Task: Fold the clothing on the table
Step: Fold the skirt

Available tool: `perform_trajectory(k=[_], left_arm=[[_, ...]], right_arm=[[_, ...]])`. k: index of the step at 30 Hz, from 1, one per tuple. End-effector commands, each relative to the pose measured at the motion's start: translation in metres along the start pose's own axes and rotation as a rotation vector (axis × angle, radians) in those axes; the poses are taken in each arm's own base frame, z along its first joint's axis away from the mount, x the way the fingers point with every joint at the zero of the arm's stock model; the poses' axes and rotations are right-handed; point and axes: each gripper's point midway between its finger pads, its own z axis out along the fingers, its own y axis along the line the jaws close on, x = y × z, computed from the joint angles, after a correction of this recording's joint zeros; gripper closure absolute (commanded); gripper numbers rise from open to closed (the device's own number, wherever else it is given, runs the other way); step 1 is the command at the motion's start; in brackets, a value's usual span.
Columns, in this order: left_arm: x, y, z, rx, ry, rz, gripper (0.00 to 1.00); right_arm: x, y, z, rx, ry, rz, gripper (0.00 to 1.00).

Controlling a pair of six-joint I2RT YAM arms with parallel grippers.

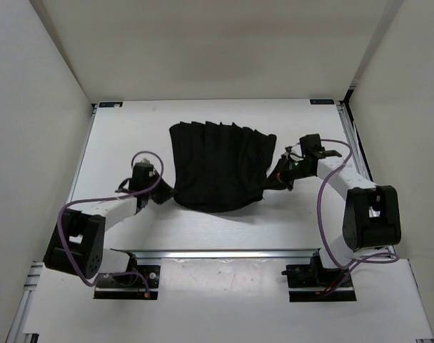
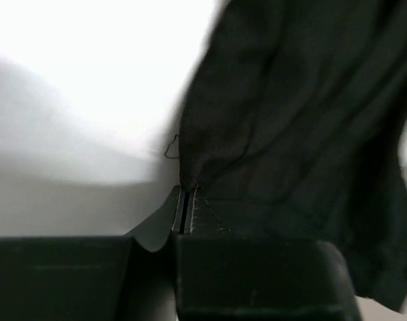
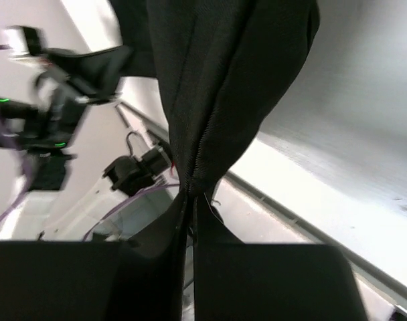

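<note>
Gripping left: your left jaws pinch the clothing (image 1: 220,166), near left corner.
Right: your right jaws pinch its right edge.
Table (image 1: 124,136): clothing spread across the middle.

Bright overhead glare, blurred wrist views

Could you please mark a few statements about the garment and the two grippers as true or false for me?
1. The left gripper is shut on the black pleated garment. True.
2. The right gripper is open, away from the garment. False: it is shut on the garment's edge.
3. The garment sits at the near left corner of the table. False: it is around the middle of the table, between the two grippers.
4. Pleats run across the garment. True.
</note>
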Motion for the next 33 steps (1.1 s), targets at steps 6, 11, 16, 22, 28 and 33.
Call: perform_trajectory(k=[6,11,16,22,28,33], left_arm=[[-0.158,-0.162,-0.054,0.309,-0.22,0.179,1.0],[-0.197,-0.202,-0.075,0.483,-0.27,0.149,1.0],[-0.17,-0.178,-0.074,0.467,-0.256,0.159,1.0],[-0.128,-0.216,-0.14,0.726,-0.25,0.259,1.0],[-0.105,-0.273,-0.266,0.968,-0.39,0.483,1.0],[-0.117,-0.266,-0.328,0.773,-0.622,0.551,1.0]], right_arm=[[-0.104,0.057,-0.059,0.086,-0.324,-0.286,1.0],[-0.155,0.103,-0.113,0.134,-0.523,-0.44,0.99],[-0.146,0.098,-0.116,0.22,-0.551,-0.54,0.99],[-0.079,0.082,-0.107,0.369,-0.512,-0.72,1.0],[0.007,0.113,-0.147,0.315,-0.741,-0.924,1.0],[0.033,0.116,-0.176,0.267,-0.807,-0.903,1.0]])
